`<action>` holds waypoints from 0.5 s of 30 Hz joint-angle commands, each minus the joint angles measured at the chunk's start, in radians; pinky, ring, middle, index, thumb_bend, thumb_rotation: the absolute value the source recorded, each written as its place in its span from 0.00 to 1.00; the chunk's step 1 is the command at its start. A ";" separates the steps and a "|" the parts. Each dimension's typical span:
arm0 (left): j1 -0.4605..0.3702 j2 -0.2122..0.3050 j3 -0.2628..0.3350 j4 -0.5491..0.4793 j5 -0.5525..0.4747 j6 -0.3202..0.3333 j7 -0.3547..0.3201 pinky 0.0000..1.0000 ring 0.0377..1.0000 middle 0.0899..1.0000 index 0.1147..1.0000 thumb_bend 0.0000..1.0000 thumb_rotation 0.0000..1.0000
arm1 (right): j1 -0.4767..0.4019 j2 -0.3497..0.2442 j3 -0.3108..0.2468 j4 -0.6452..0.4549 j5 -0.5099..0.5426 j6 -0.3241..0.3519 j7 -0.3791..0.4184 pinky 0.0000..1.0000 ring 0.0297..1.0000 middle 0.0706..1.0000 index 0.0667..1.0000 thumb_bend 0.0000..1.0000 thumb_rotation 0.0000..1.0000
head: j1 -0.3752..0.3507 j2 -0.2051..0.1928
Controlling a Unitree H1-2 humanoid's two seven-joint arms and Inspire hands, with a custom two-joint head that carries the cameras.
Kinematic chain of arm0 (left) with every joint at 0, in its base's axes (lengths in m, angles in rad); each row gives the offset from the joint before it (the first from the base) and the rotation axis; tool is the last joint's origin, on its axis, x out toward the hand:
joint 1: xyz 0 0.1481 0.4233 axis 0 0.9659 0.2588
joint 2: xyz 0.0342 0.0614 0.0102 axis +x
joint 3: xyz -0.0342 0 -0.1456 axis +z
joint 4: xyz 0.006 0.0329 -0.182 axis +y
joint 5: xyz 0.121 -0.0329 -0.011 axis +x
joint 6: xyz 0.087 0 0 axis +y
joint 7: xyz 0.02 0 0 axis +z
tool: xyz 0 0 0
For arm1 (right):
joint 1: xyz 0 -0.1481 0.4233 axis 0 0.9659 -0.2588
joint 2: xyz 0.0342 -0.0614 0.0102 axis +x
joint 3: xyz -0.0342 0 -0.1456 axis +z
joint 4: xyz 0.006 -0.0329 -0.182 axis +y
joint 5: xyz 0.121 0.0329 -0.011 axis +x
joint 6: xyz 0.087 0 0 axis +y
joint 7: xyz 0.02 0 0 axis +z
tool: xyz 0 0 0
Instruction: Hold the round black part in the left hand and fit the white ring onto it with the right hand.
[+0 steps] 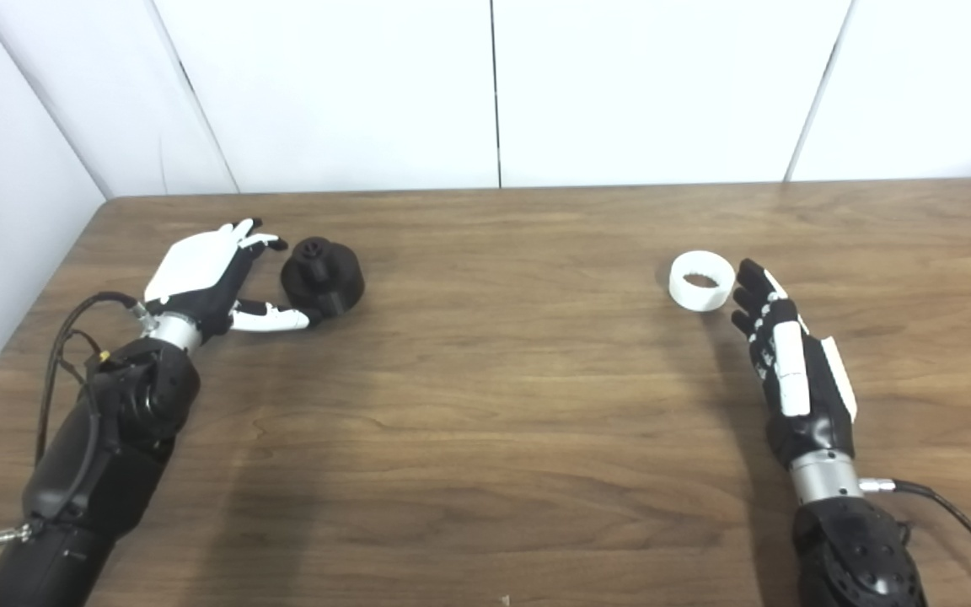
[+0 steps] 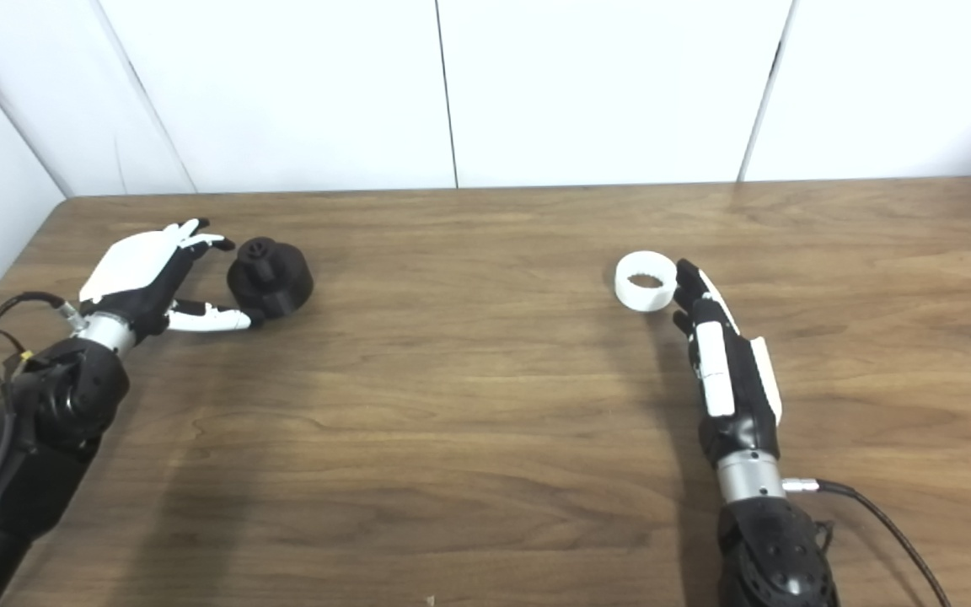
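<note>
Both pieces sit on the brown wooden bench (image 1: pixel 494 379): round black plastic part (image 1: pixel 322 276) at 9 o'clock, white plastic ring (image 1: pixel 702 281) at 3. Left robot hand (image 1: pixel 211 282) cups it loosely, unclosed; right robot hand (image 1: pixel 776 346) open, fingertips beside ring. Reaching stage, I'd say; grasping comes next.

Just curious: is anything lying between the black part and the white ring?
Nothing: both eye views show only bare wooden table between the round black part and white ring.
</note>
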 commanded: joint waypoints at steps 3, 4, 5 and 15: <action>-0.058 0.018 0.010 0.004 -0.007 -0.018 0.031 1.00 1.00 1.00 0.80 1.00 0.52 | -0.006 0.000 0.000 -0.027 0.001 -0.024 0.002 0.94 0.95 0.94 0.90 0.65 1.00 | -0.002 -0.001; -0.059 0.017 0.009 0.006 -0.008 -0.017 0.028 1.00 1.00 1.00 0.80 1.00 0.52 | -0.006 0.000 -0.001 -0.027 -0.001 -0.024 0.001 0.94 0.95 0.94 0.90 0.65 1.00 | -0.002 -0.001; -0.060 0.016 0.008 0.008 -0.009 -0.019 0.028 1.00 1.00 1.00 0.79 1.00 0.52 | -0.005 0.001 -0.002 -0.028 0.000 -0.022 0.000 0.93 0.95 0.94 0.90 0.65 1.00 | -0.004 0.000; -0.071 0.008 0.000 0.026 -0.009 -0.028 0.032 1.00 1.00 0.99 0.79 0.99 0.50 | -0.003 -0.002 -0.006 -0.032 0.002 -0.018 -0.001 0.92 0.95 0.94 0.90 0.68 1.00 | -0.009 -0.002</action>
